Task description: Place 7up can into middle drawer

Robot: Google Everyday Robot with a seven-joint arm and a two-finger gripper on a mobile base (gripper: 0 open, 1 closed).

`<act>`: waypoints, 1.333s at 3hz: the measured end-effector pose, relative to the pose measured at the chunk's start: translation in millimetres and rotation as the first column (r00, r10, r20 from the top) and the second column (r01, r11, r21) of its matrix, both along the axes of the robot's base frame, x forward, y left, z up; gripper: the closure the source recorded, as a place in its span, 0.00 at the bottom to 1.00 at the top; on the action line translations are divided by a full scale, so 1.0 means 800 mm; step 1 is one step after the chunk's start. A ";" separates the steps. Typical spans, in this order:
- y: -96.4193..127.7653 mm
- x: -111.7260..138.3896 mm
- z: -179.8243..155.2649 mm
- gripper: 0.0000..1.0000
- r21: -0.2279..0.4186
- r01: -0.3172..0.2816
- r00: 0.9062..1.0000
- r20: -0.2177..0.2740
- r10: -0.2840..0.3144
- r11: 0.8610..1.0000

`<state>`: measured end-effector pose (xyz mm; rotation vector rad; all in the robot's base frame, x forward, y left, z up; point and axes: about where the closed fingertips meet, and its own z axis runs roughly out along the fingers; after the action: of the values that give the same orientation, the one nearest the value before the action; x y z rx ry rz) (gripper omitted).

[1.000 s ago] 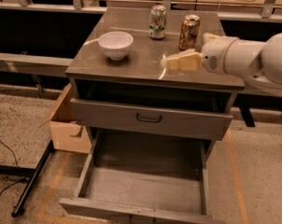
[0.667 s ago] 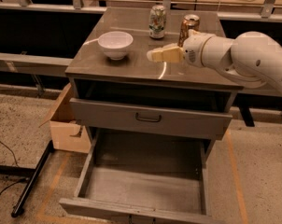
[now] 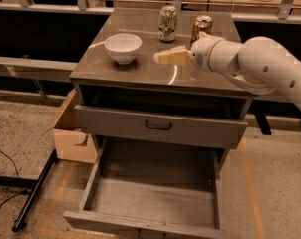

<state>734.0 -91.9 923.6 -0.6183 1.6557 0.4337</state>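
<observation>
Grey cabinet [image 3: 140, 69] with the middle drawer [image 3: 155, 203] pulled out below a handled drawer front [image 3: 158, 126]. White arm [image 3: 270, 66] reaches in from the right over the cabinet top. White bowl [image 3: 123, 47] stands at the top's left. The 7up can [image 3: 167, 23] stands upright at the back of the top, beside an orange can [image 3: 202, 28]. The gripper [image 3: 160, 58] hovers between the bowl and the cans, apart from the 7up can. Whether it is released or clenched cannot be told.
</observation>
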 end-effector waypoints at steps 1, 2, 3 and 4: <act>0.006 0.030 -0.009 0.00 0.008 0.030 1.000 0.002 -0.030 1.000; 0.011 0.055 -0.014 0.00 0.014 0.040 0.999 0.009 -0.040 0.999; 0.013 0.083 -0.017 0.00 0.016 0.057 0.998 0.019 -0.058 0.998; 0.016 0.112 -0.022 0.00 0.020 0.071 0.997 0.028 -0.071 0.997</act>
<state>823.5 -78.7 905.7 -0.5473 1.6393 0.3871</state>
